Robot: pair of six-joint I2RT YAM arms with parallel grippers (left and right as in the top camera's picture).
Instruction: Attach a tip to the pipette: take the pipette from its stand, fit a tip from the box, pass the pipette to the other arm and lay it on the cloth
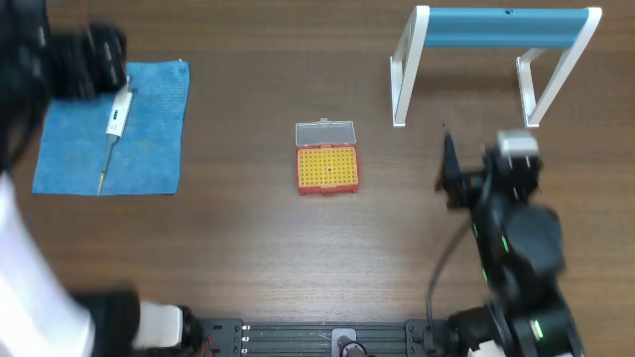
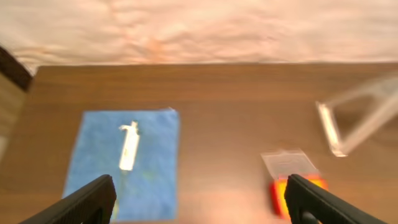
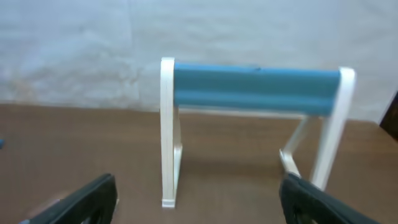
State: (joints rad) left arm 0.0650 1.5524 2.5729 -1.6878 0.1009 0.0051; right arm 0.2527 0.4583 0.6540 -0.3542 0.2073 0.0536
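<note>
The pipette [image 1: 117, 117] lies on the blue cloth [image 1: 154, 144] near the desk's [image 1: 248, 258] far left corner, wholly on the fabric and touching neither claw. So the task looks as good as finished.

The likeliest trouble now is a careless move by the left arm. The left claw [image 2: 199, 200] hangs lifted above the cloth with its fingers wide apart and nothing between them. If it dipped or swung low, a finger could catch the fabric and drag it, or knock the pipette askew. The thin end rests close to the cloth's near edge, so a small shove might push it onto the bare wood or loosen the tip. The round body could also roll if the cloth were tugged.

The right claw [image 3: 199, 202] is also spread and empty, facing the white and blue stand [image 1: 506, 28] near the far right corner, well apart from the cloth.

The pipette has a white head, a greyish middle and a slim yellowish shaft. It lies slightly slanted, head toward the far edge. Whether the tip sits firmly cannot be told. The tip box [image 1: 327, 169] stands open mid-desk.
</note>
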